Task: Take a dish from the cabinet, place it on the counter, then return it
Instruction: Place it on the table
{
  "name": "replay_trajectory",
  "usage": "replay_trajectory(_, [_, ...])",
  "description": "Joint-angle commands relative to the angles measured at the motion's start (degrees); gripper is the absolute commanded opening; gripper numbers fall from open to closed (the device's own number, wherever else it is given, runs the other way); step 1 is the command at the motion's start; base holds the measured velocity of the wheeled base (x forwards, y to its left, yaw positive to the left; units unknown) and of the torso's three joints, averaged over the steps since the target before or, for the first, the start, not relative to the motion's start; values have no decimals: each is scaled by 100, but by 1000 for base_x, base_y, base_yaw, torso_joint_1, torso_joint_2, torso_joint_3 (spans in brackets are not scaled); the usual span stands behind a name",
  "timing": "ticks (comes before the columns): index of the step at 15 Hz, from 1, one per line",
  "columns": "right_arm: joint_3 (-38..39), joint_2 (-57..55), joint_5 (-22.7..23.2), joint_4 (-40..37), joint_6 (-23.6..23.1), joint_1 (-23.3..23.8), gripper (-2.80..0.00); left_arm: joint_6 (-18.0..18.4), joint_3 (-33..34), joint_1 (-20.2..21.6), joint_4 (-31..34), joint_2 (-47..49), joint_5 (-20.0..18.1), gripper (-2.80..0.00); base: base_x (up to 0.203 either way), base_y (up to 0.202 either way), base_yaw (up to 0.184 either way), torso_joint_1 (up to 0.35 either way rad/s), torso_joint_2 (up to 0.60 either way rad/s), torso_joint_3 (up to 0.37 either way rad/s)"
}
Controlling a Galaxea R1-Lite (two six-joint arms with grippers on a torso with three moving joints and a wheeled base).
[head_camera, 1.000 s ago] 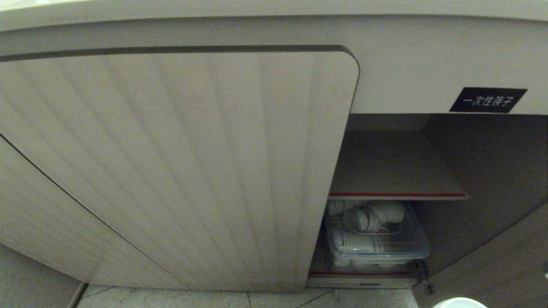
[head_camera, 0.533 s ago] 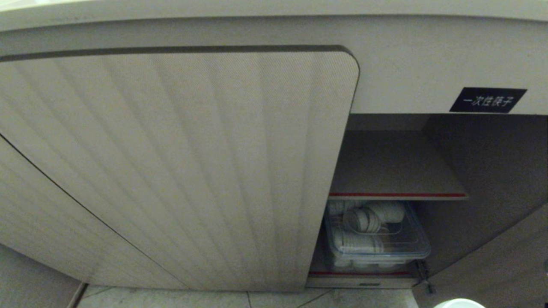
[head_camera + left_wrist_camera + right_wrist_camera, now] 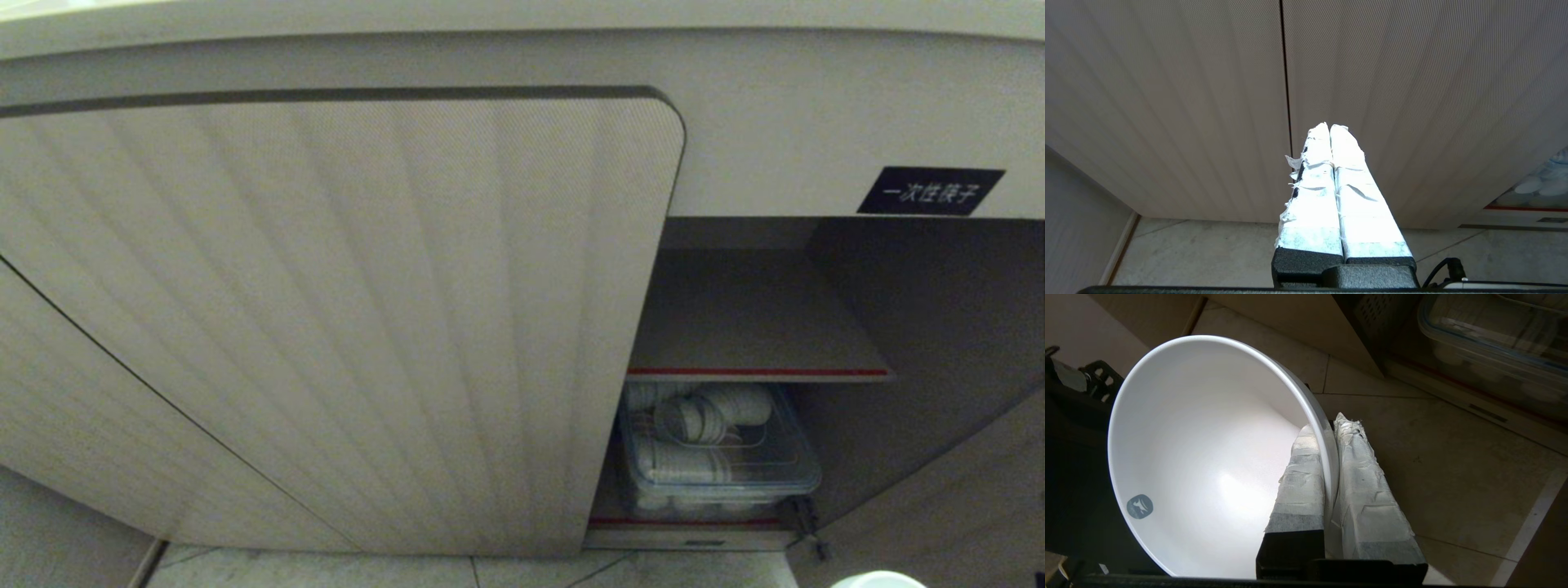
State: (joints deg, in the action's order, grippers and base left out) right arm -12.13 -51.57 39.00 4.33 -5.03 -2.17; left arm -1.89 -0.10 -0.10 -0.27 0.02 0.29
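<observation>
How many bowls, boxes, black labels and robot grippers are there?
Bowl, held at its rim by the right gripper: 1
Clear box of cups in the cabinet: 1
Black label: 1
Grippers, left gripper and right gripper: 2
Total: 5

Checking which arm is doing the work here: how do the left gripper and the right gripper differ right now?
The left gripper is shut on nothing; the right gripper is shut on the rim of the white bowl, one finger inside, one outside. The left gripper points at the cabinet's closed ribbed doors; the right gripper hangs over the tiled floor by the clear box. Both have fingers wrapped in white tape.
</observation>
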Motion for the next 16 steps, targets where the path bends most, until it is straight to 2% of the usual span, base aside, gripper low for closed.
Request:
replay_trajectory(1, [-7,-7,20,-40,-66,-3,-280,-4,1,1,0,-2,6,-280,0,0,0,0,0,0])
replay_trajectory(4, [-16,-11,20,-53,-81,-3,-280,-4,1,10,-2,-2,1,-280,0,0,0,0,0,0])
replay_trajectory(7, [-19,-11,20,-281,-382,-3,-280,-4,1,1,0,-2,6,-280,0,0,0,0,0,0])
replay_trajectory(10, [-89,3,20,-845,-894,-3,-280,-4,1,1,0,-2,6,-280,0,0,0,0,0,0])
replay_trajectory(16, [-517,41,20,-1870,-1294,-11,-280,-4,1,1,0,-2,6,-280,0,0,0,0,0,0])
